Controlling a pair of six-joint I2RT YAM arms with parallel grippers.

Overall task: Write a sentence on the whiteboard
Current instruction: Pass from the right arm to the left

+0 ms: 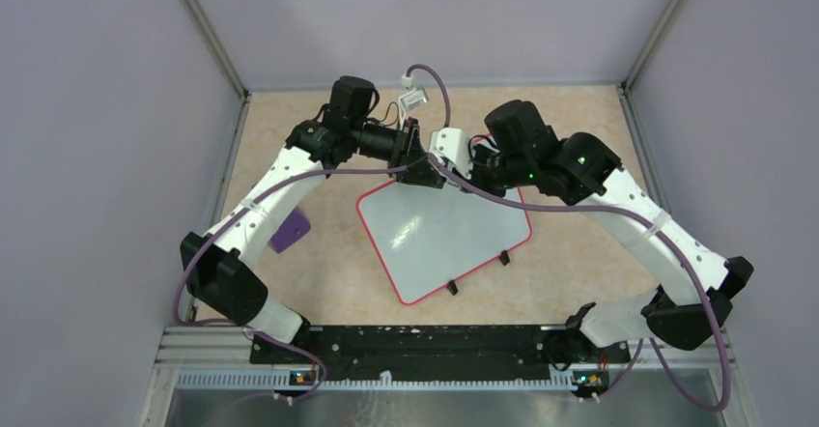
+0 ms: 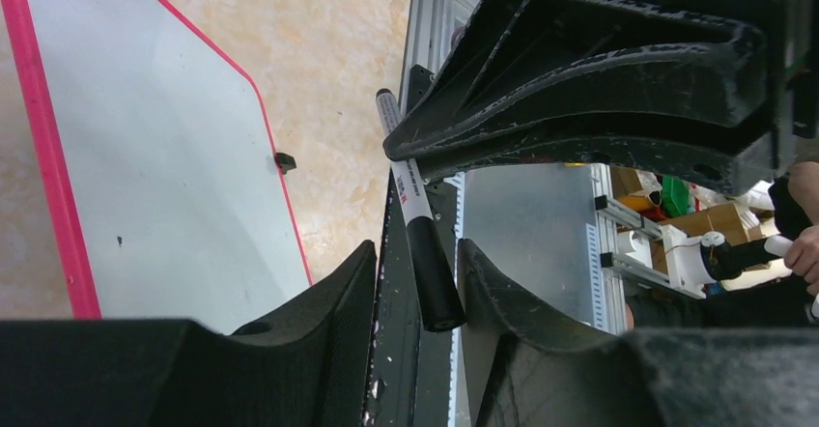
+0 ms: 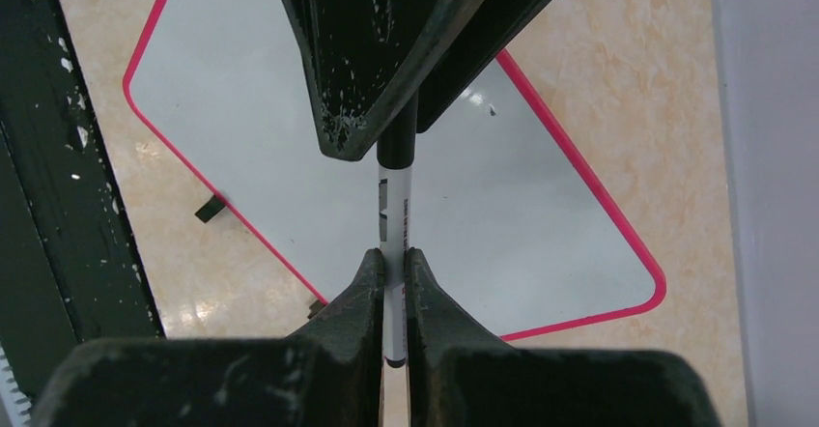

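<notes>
On the worktop [image 1: 579,253] the whiteboard [image 1: 444,234] is laid flat and skewed at centre, feet on its 5 o'clock edge. Both arms are met above its 12 o'clock corner. The left gripper [image 2: 417,253] is spread loosely around the black end of the marker [image 3: 395,185], with a gap seen on one side. The right gripper [image 3: 394,258] is pinched on the white barrel. A purple block [image 1: 289,230] is seen at the board's 9 o'clock. One tiny dark dot [image 3: 491,110] is marked on the board.
</notes>
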